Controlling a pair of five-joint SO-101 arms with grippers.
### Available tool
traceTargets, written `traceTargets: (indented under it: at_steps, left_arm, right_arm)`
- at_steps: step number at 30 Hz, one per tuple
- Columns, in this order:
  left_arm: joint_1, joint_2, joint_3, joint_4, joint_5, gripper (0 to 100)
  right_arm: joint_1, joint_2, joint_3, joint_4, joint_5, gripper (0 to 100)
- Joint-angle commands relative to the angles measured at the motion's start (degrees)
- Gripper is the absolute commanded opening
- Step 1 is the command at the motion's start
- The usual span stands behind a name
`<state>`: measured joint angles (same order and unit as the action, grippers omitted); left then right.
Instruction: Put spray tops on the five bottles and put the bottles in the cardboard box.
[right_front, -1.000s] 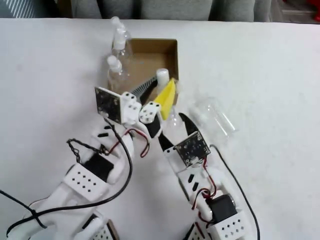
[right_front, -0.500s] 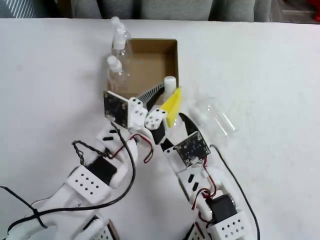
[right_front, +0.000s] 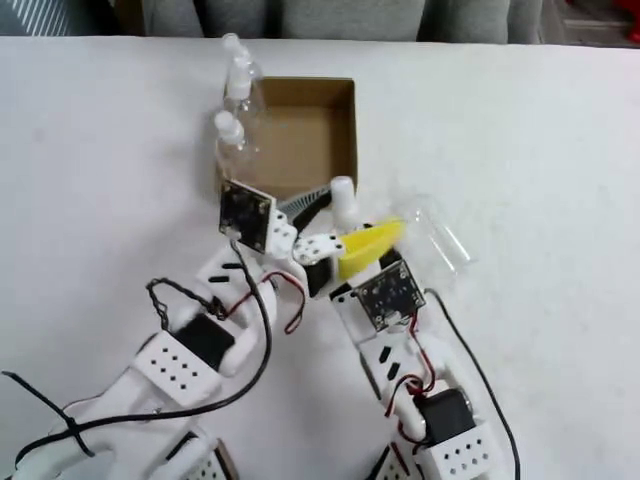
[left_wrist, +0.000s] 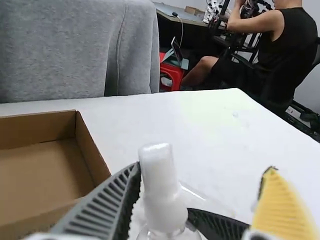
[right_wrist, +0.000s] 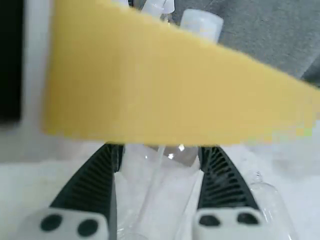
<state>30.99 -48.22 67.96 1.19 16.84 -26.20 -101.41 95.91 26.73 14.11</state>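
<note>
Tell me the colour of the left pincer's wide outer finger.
Yellow. That finger shows best in the high view.

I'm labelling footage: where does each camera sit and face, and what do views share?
High view: fixed above, looking down at the table, both arms, the cardboard box.
Left wrist view: left arm, facing across the table; open left claw flanks a spray top.
Right wrist view: right arm, facing the bottle in the right claw.
Shared by all: the left claw's yellow finger.

Spray-topped bottle (right_front: 342, 192) beside cardboard box (right_front: 300, 140)
</note>
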Motion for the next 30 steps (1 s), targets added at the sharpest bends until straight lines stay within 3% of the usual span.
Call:
traceTargets:
  at_steps: [1, 10, 14, 22, 29, 30]
  left_arm:
    - [0.5, -6.2, 0.0, 1.0, 0.6, 38]
    - [0.4, -33.5, 0.1, 24.8, 0.3, 38]
    - [-4.5, -40.0, 0.0, 27.9, 0.3, 38]
    - [-20.8, -26.7, -7.5, 29.0, 0.5, 35]
    - [-24.7, -5.1, -16.0, 39.7, 0.2, 2]
    - [-24.8, -3.6, -15.9, 40.4, 0.2, 1]
  right_arm:
    - [0.8, -0.6, 0.0, -0.7, -0.5, 1.7]
    - [0.9, -0.6, 0.0, -0.7, -0.5, 1.7]
    - [1.6, -0.6, 0.0, -0.7, -0.5, 1.7]
    - [4.6, -0.6, -0.1, -0.7, -0.4, 1.7]
    - [3.2, -0.5, 0.4, 5.7, 0.1, 2.1]
    - [3.4, -0.5, 0.4, 5.8, 0.1, 2.1]
